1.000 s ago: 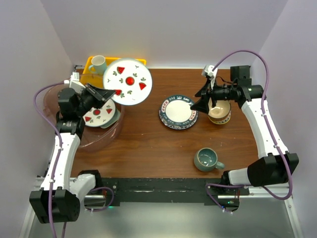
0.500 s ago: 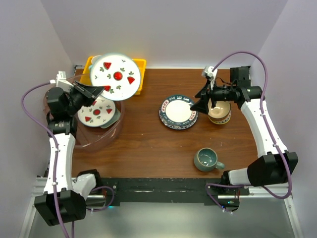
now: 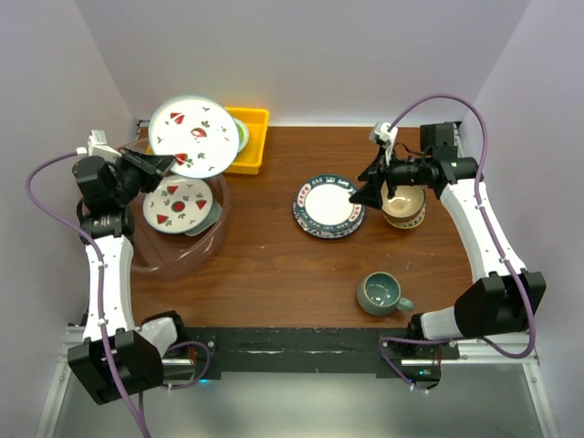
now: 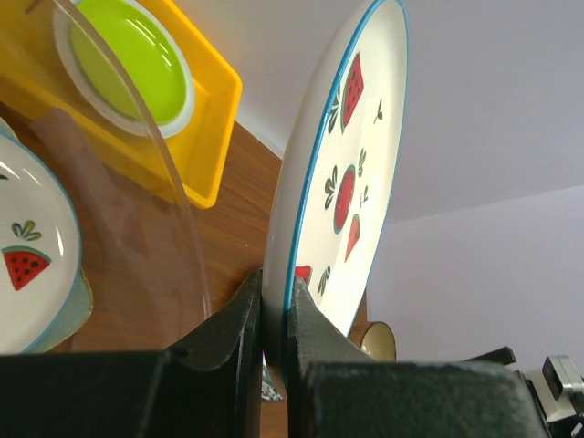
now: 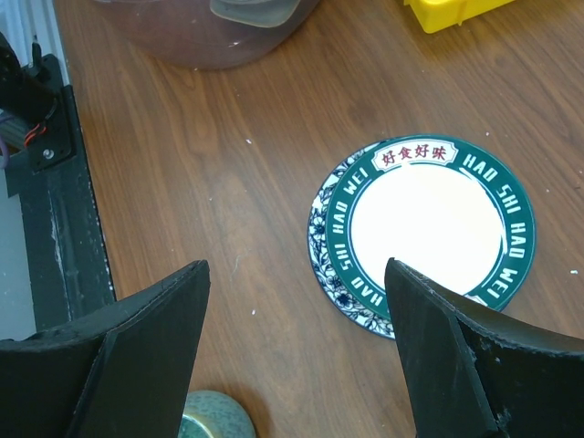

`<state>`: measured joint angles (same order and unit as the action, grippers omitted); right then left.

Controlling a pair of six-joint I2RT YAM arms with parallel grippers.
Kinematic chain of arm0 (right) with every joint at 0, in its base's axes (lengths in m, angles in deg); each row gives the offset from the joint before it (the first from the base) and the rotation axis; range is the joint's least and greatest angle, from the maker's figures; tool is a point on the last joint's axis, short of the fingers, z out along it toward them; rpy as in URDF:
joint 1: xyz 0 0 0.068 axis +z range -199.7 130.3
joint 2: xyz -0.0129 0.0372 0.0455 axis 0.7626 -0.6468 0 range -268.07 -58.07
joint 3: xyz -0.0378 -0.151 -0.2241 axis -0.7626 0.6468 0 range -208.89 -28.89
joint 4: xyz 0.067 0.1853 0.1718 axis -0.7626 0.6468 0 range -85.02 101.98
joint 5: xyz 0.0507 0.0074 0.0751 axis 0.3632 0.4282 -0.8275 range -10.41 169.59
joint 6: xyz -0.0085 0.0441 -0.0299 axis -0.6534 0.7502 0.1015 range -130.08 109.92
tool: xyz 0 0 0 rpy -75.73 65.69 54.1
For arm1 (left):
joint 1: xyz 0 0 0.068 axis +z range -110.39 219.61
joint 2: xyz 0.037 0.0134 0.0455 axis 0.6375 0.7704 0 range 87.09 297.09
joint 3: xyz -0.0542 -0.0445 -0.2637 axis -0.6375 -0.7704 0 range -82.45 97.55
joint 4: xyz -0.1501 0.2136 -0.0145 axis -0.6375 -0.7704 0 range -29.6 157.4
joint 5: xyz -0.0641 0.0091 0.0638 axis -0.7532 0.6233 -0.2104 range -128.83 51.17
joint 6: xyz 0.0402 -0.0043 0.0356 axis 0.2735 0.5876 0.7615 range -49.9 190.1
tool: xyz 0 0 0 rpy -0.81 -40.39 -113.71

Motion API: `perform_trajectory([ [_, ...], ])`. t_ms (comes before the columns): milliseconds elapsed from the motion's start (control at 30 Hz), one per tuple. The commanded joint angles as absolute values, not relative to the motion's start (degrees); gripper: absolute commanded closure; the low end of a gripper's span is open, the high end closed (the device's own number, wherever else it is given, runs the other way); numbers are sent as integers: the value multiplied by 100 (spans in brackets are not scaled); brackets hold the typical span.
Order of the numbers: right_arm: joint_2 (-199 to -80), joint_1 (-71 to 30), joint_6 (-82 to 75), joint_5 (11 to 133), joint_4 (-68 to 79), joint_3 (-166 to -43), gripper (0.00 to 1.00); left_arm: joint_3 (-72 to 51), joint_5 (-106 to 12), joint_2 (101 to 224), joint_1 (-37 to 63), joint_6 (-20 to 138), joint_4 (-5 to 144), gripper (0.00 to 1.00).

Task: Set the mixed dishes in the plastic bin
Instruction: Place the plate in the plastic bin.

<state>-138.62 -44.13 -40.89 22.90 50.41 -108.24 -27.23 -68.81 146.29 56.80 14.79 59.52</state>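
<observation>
My left gripper is shut on the rim of a watermelon-patterned plate and holds it tilted in the air above the far rim of the pinkish plastic bin. In the left wrist view the fingers pinch that plate edge-on. A second watermelon plate lies in the bin on a pale green tray. My right gripper is open and empty, hovering over the blue-rimmed plate stack. A cream-tan bowl stands right of it. A teal mug stands nearer the front.
A yellow tray sits at the back left, partly hidden by the held plate; it holds a lime-green plate. The right wrist view shows the plate stack, the mug's top and the bin's wall.
My left arm has swung the held plate left and back, from over the table beside the bin to above the bin's far rim. The right arm has not moved.
</observation>
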Motion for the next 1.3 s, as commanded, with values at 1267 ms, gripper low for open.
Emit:
perform_trajectory([
  [1267,-14104,-4442,-4172,2123,4963,-10835,19,-2936,-7250,14993,7011,1236,7504,100],
])
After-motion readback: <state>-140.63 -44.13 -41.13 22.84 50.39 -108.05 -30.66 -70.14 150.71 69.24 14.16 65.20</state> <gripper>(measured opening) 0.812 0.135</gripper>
